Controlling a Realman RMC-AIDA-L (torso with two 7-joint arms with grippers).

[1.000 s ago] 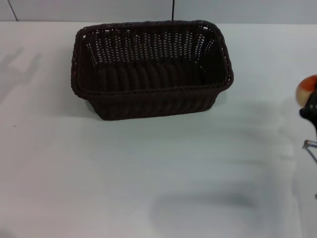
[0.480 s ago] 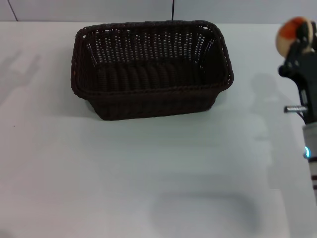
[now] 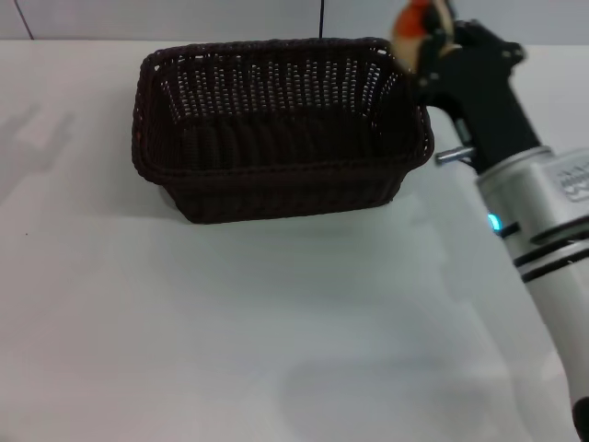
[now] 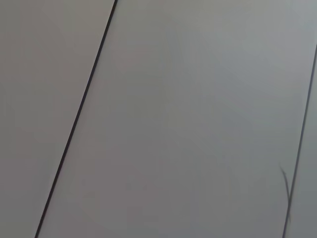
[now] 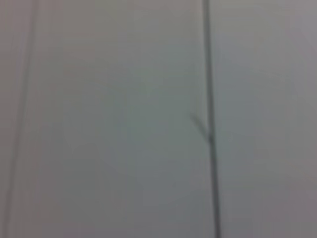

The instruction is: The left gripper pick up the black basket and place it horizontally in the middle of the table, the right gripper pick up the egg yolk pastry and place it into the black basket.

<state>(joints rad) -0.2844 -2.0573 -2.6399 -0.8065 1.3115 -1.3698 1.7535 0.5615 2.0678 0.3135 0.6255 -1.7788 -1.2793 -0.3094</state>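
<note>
The black basket (image 3: pixel 276 129) lies lengthwise across the far middle of the white table (image 3: pixel 230 322), empty inside. My right gripper (image 3: pixel 425 37) hangs in the air above the basket's far right corner, shut on the egg yolk pastry (image 3: pixel 419 26), a pale round bun with an orange-red patch. Its silver wrist with a blue light (image 3: pixel 494 223) slants down to the lower right. The left gripper is out of view; only a faint shadow of it lies on the table at the far left. Both wrist views show only grey wall panels.
A grey panelled wall (image 3: pixel 184 18) runs behind the table's far edge. White tabletop stretches in front of the basket and to its left.
My right gripper has risen from the right edge and swung left and away, carrying the pastry to above the basket's right corner. The basket has not moved.
</note>
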